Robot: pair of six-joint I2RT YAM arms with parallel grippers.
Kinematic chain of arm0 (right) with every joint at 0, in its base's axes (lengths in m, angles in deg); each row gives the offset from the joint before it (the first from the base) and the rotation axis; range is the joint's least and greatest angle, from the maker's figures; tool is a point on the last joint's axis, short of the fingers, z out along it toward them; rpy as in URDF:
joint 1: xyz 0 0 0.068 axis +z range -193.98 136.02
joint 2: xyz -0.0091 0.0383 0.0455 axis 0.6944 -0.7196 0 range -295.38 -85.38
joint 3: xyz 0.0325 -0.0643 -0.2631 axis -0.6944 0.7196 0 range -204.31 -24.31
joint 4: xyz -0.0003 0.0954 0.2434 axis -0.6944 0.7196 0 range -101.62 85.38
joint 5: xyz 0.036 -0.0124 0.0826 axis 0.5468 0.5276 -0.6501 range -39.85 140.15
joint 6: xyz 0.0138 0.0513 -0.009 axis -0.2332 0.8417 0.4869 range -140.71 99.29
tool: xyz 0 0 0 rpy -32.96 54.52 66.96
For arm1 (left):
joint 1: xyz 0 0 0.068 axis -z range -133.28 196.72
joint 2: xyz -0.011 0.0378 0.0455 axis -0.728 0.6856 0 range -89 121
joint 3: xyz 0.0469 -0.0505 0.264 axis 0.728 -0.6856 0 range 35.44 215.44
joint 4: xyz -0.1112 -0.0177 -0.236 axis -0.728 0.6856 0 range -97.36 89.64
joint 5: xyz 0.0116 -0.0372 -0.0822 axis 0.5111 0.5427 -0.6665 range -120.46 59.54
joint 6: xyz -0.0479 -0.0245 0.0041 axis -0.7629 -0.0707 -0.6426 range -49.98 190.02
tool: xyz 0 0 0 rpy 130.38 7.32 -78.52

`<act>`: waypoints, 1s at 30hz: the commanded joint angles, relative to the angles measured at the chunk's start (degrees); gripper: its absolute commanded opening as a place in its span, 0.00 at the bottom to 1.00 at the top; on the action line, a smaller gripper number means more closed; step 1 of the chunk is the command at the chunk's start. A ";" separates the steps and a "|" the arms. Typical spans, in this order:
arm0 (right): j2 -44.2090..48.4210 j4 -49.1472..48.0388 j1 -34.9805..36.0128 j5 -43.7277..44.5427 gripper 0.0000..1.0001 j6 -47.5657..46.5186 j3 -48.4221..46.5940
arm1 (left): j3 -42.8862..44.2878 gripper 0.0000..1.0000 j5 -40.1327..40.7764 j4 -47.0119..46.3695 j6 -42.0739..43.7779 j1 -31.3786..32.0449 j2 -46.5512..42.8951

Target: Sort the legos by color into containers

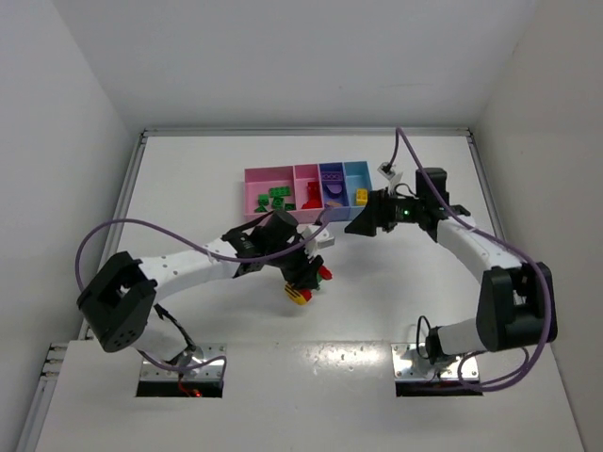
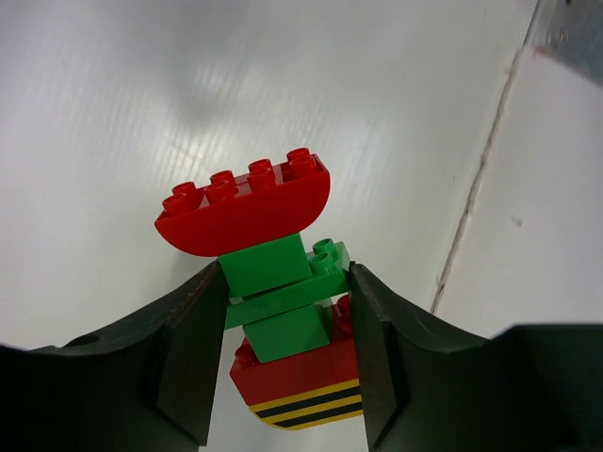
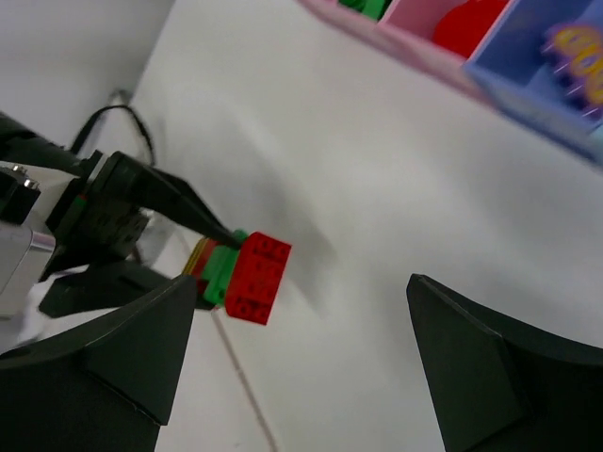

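Note:
My left gripper (image 1: 306,278) is shut on a multicolour lego clump (image 2: 273,282): a curved red brick on top, green bricks in the middle, a red brick with yellow and black stripes below. The clump is held above the table, also in the top view (image 1: 309,284) and the right wrist view (image 3: 243,275). My right gripper (image 1: 361,224) is open and empty, just in front of the row of four bins (image 1: 307,187). The bins hold green, red, purple and yellow bricks, mostly one colour each.
The bins' near edge shows at the top right of the right wrist view (image 3: 443,66). A purple cable (image 1: 160,224) loops over the left arm. A table seam runs below the held clump (image 2: 471,202).

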 commanded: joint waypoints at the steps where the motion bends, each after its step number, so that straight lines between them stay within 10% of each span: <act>1: -2.49 -5.33 -0.06 -14.25 0.93 5.00 1.12 | -1.68 0.27 -2.66 2.05 7.59 -0.27 -3.93; 15: -17.34 -0.78 6.61 -20.96 0.93 4.67 -0.72 | -0.63 0.11 11.24 1.52 8.99 -0.27 -7.02; 30: -23.41 3.46 13.12 -19.82 0.75 1.23 -6.25 | 2.80 0.07 5.71 0.99 6.19 -0.27 -7.55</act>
